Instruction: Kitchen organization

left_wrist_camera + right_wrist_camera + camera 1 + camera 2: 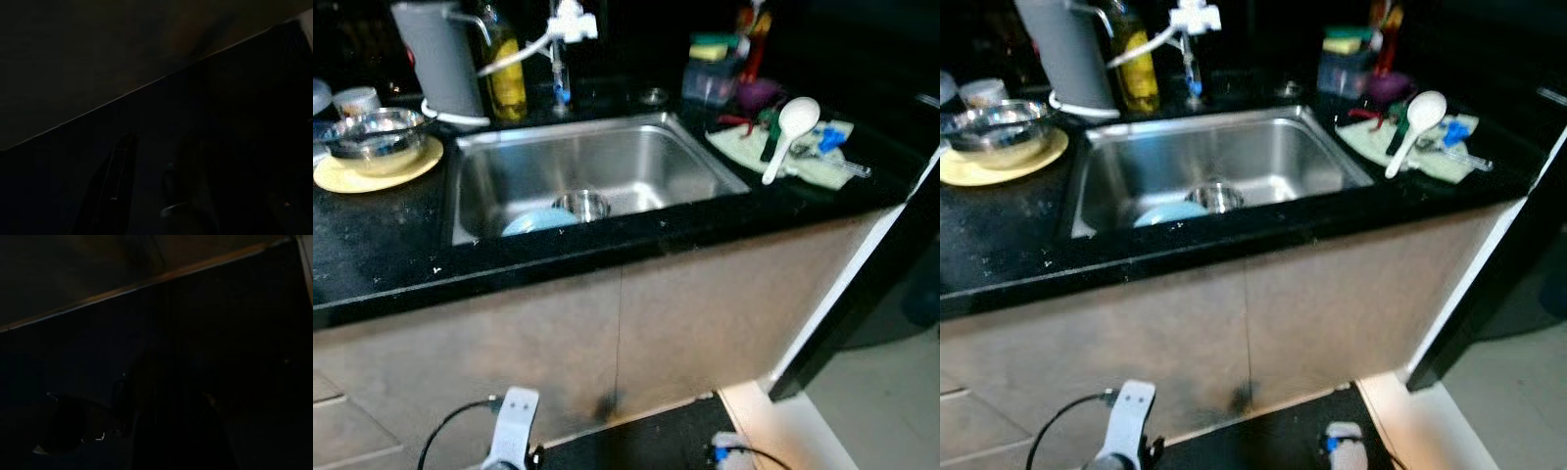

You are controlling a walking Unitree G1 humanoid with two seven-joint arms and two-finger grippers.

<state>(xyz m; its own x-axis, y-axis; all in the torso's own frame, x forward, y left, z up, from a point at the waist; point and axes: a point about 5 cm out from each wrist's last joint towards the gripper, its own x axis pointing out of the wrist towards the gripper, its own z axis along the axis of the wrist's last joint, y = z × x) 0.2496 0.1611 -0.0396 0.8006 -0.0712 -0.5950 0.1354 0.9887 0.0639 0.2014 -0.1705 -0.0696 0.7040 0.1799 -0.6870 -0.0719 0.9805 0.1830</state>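
One steel sink (636, 162) lies before me, sunk in the black counter (382, 250), with a pale blue plate (536, 220) and a small steel cup (582, 205) resting at its bottom. Left of it a steel bowl (374, 137) sits on a yellow plate (352, 176). Right of it a white spoon (790, 132) lies on a green cloth (822, 162). Both my arms hang low by the cabinet; my wrist views are too dark, so I cannot tell how either pair of jaws stands.

Both wrist views too dark; blue plate (540, 220) half hidden.
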